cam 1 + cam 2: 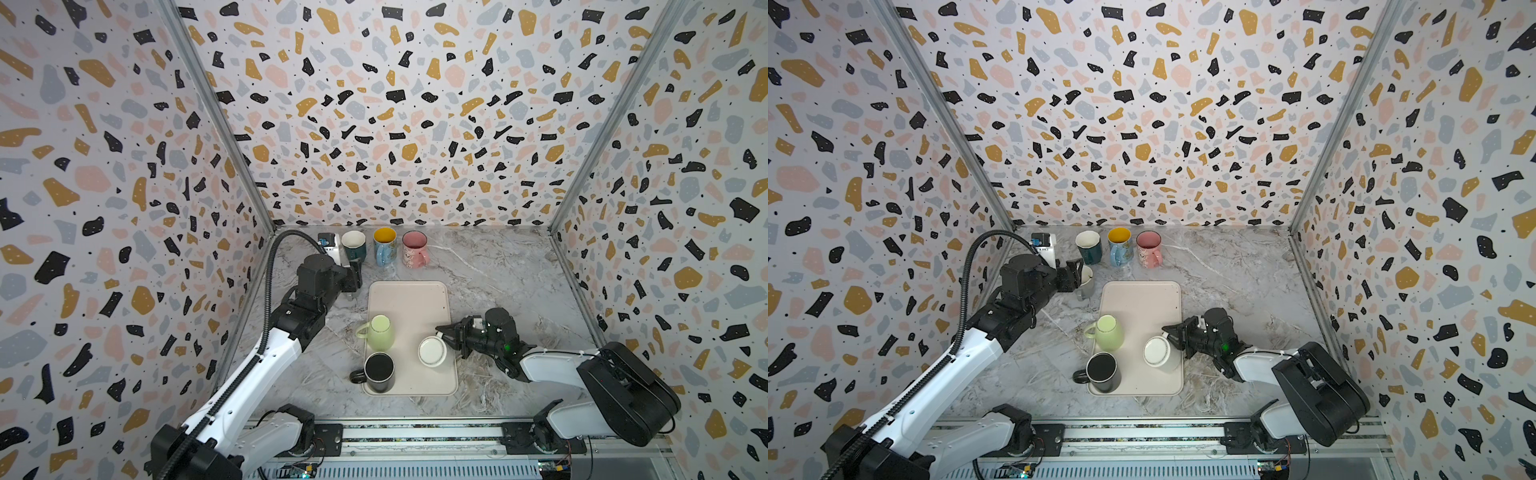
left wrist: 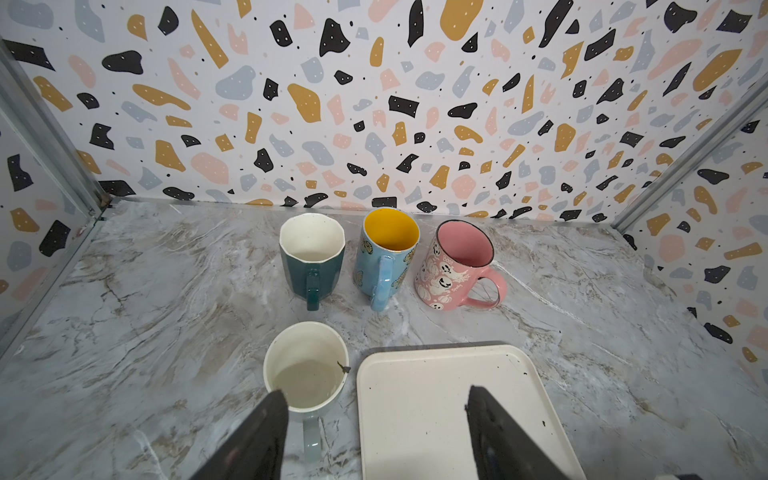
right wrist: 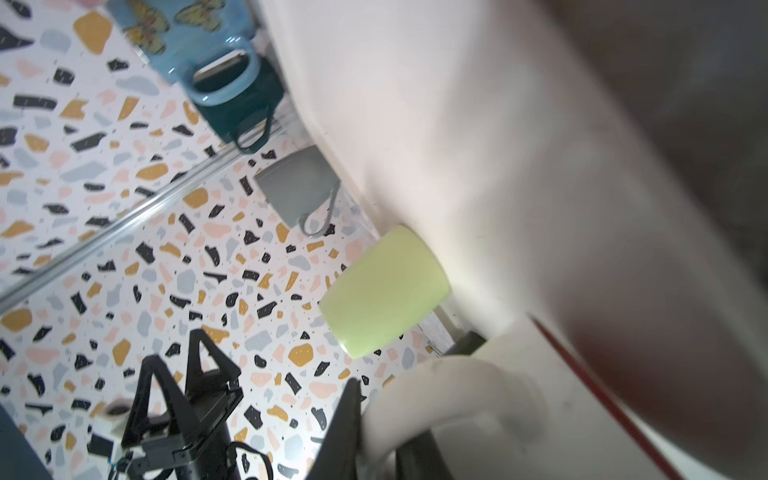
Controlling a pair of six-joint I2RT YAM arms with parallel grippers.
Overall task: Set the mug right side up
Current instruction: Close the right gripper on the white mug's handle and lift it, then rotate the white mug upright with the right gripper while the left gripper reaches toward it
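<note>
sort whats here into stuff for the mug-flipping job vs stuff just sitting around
For the job:
white mug, upside down on the tray
right gripper, closed on its handle

Just lying about:
green mug, black mug, grey mug, teal mug, blue mug, pink mug
left gripper, open

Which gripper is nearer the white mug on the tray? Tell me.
Right. The right gripper is closed on the white mug's handle; the left gripper hangs open by the tray's far left corner.

Left arm (image 1: 257,382) and right arm (image 1: 548,365): white links, black joint housings; left gripper (image 2: 376,390) and right gripper (image 1: 444,336) black; ribbed black conduit (image 1: 271,266) along left arm; green light (image 1: 507,347) lit at right wrist
</note>
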